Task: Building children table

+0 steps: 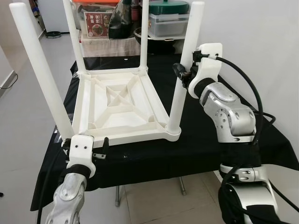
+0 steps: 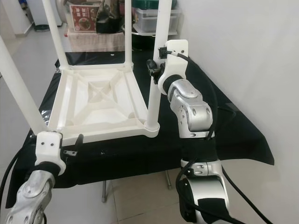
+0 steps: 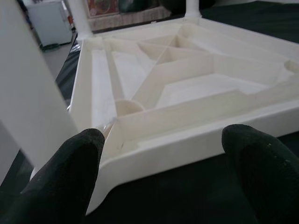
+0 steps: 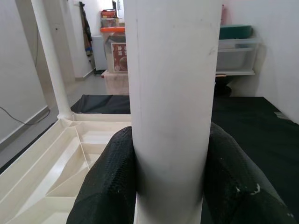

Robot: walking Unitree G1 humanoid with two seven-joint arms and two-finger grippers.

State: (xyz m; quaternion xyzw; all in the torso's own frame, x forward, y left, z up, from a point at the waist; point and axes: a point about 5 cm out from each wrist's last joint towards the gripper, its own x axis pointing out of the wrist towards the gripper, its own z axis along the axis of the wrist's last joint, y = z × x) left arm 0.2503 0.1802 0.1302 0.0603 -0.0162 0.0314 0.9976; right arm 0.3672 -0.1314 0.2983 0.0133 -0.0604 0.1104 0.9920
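Right now the white plastic children's table [image 1: 119, 105] lies upside down on the desk draped in black cloth [image 1: 196, 140], its ribbed underside facing up and its four white tubular legs standing upright. The relation that counts is at the near right corner: the right end effector [image 4: 170, 172] is clamped around the near right leg [image 1: 184, 70], one black finger on each side of the tube, roughly halfway up. That leg's long axis runs vertical, from its socket at the tabletop's corner straight up, so any pressing or twisting to seat it would have to act along or about that vertical line.

From the table's centre, this gripped leg stands at about 4 o'clock, and the near left leg [image 1: 39, 70] at about 8 o'clock. The left end effector [image 3: 154, 172] sits low at that near left corner, fingers spread apart and holding nothing, with the tabletop's rim just ahead between them. The right arm is plainly the one engaged; the left looks placed to steady the frame.

Beyond the desk at 12 o'clock are stacked storage boxes [image 1: 168, 21] and a red printed carton [image 1: 97, 24], well apart from the work. Nothing stands between either end effector and its corner.
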